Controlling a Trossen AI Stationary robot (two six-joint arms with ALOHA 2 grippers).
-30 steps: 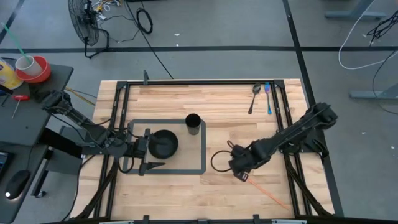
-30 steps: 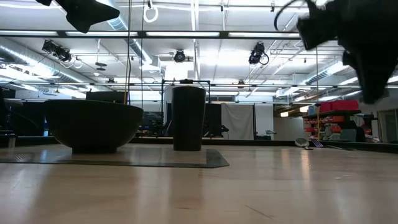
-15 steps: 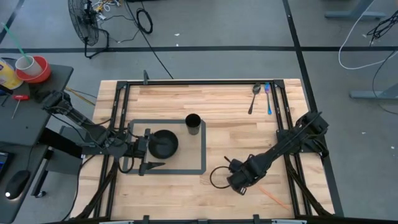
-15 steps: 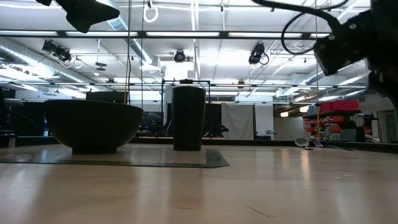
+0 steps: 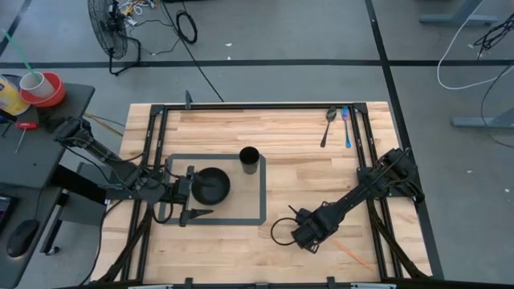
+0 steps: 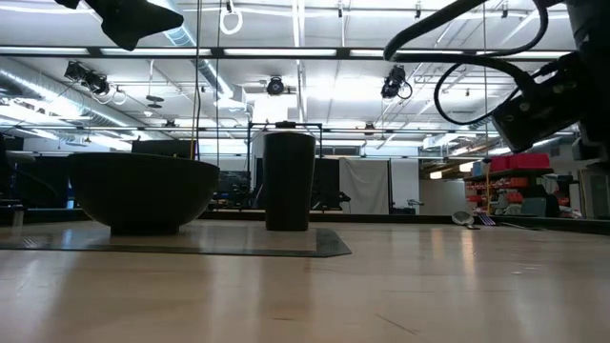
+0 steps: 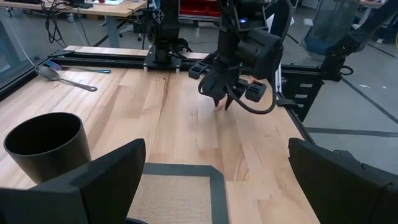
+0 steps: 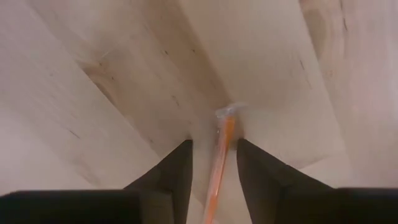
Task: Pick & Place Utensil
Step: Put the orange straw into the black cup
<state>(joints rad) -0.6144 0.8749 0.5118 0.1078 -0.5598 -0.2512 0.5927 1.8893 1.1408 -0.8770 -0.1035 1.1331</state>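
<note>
Right gripper (image 8: pixel 212 163), fingers parted astride the orange utensil (image 8: pixel 219 158) lying flat on the table (image 5: pixel 305 152), near right. Stay square, centred, before closing. Left gripper (image 5: pixel 189 195) waits at the bowl (image 5: pixel 212 185), unclosed.

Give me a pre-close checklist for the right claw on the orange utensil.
1. Orange utensil sits between the right claw fingers: ok.
2. Right claw open, not yet closed on it: ok.
3. Fingertips down at the table: ok.
4. Utensil lies flat on bare wood, nothing touching it: ok.
5. Black cup upright on the mat, mouth unobstructed: ok.
6. Left claw parked by the black bowl, away from the pick: ok.
</note>
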